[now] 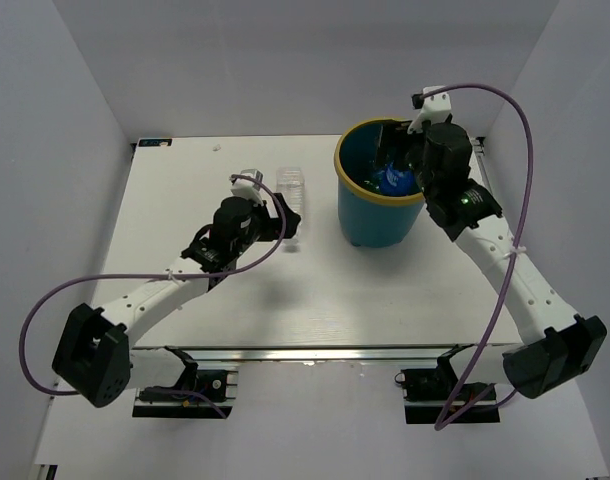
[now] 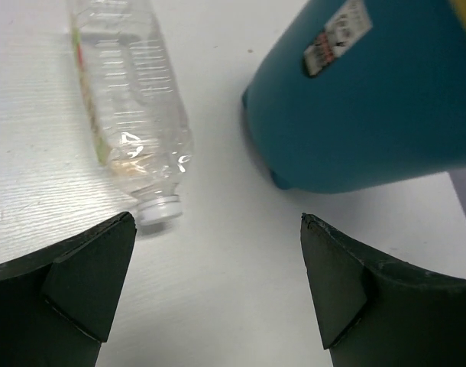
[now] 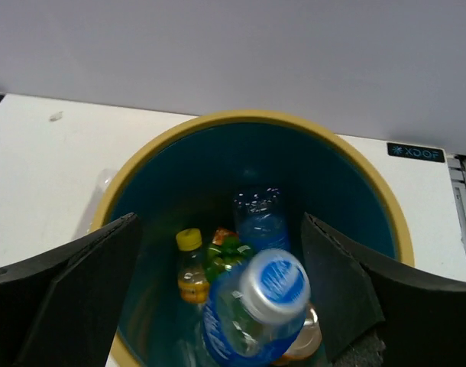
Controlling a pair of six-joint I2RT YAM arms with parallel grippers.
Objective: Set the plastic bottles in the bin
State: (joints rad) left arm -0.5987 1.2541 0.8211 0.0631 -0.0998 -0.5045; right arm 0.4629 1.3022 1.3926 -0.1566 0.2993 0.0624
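**One clear bottle (image 2: 130,115) waits nearest the left arm**

The clear bottle lies on the table (image 2: 218,290) just beside the bin (image 2: 370,99), cap nearest the left gripper (image 2: 218,219), long axis running away and left of its spread fingers. The right gripper (image 3: 219,219), fingers also apart, hangs over the bin.
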